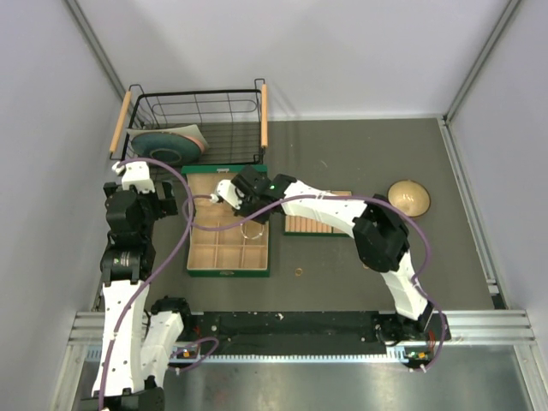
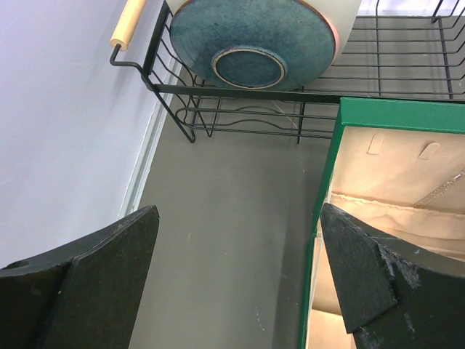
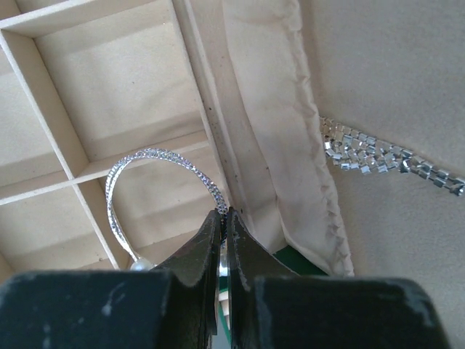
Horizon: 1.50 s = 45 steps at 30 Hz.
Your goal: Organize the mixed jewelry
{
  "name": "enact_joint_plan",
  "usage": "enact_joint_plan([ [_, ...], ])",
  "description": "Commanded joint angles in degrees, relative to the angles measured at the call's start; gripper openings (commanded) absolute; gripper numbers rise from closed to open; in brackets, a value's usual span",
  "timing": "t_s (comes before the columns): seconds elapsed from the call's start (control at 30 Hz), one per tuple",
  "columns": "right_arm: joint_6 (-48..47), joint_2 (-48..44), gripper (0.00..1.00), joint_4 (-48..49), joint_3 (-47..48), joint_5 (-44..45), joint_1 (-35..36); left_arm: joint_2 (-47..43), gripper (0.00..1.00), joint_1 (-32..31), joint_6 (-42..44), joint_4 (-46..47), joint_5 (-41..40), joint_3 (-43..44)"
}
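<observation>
Pinching the thin, glittering silver bracelet hoop (image 3: pixel 154 152), the right gripper (image 3: pixel 223 212) is clamping tight; the hoop is curving left of its fingertips over beige square compartments (image 3: pixel 123 87). Meanwhile the left gripper (image 2: pixel 240 211) is gaping wide.

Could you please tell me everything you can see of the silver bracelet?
The silver bracelet is a thin hoop with a sparkling, finely studded band that looks like metal, and a small pearl-like bead at one side. The shut right pincer pinches its rim, holding it tilted over the box's beige compartments. Whether it touches the dividers cannot be told.
</observation>
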Motion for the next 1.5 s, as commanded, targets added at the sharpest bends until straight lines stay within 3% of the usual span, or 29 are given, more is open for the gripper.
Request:
enact_joint_plan([
  [0.0,-0.8,0.4,0.0,1.2,1.8,1.2,1.3,-0.7,0.99,0.4,-0.6,2.7,-0.9,-0.2],
  [1.13,-10.1,-0.3,0.0,1.2,-7.8,13.9,1.3,-0.5,0.99,0.4,-0.5,2.5,-0.6,-0.1],
  [1.23,-10.1,-0.2,0.05,1.1,-8.3,14.3,1.3,-0.6,0.99,0.4,-0.4,2.5,-0.6,-0.2],
  [1.47,-9.8,-0.5,0.26,1.2,-7.7,14.5,1.3,-0.8,0.99,0.4,-0.3,2.4,-0.5,-0.2],
])
